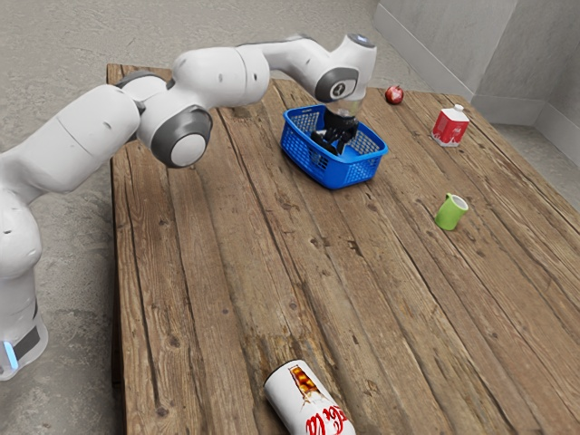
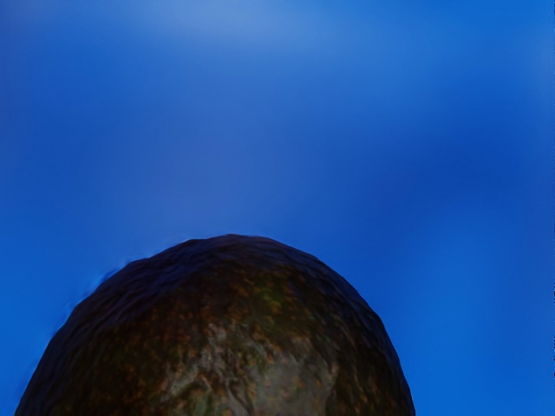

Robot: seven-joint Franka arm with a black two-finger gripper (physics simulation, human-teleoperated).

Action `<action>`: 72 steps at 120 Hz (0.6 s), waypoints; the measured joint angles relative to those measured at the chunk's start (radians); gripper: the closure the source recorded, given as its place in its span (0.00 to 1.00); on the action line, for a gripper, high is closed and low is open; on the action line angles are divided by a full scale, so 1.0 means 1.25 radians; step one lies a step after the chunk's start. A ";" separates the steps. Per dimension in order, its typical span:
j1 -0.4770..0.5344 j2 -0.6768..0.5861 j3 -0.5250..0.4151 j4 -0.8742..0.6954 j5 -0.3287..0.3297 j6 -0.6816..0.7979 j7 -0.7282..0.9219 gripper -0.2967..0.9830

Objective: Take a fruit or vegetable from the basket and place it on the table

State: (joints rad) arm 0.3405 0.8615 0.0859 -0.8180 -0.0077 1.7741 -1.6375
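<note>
Worn brown planks are spreading beneath everything, with grey concrete lying behind. The black gripper (image 1: pixel 334 145) is reaching down into the blue plastic basket (image 1: pixel 328 172); I am not managing to tell whether its jaws are pinching or standing spread. Right at them, a dark avocado (image 2: pixel 234 338) is sitting inside the basket. Farther from them, a red apple (image 1: pixel 394 94), a red-and-white carton (image 1: pixel 449 128) and a green mug (image 1: pixel 450 213) are resting, while a white cola can (image 1: pixel 308 400) is lying farthest out
</note>
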 joint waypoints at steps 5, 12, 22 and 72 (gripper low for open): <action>0.000 0.000 0.000 0.000 0.000 0.001 0.001 0.39; 0.000 0.000 0.000 0.000 0.000 0.002 0.004 0.44; 0.000 -0.001 0.000 -0.009 0.000 0.003 0.007 0.46; -0.062 -0.179 -0.006 -0.072 -0.001 -0.062 0.019 0.49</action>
State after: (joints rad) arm 0.2631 0.6377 0.0783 -0.9076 -0.0087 1.6962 -1.6137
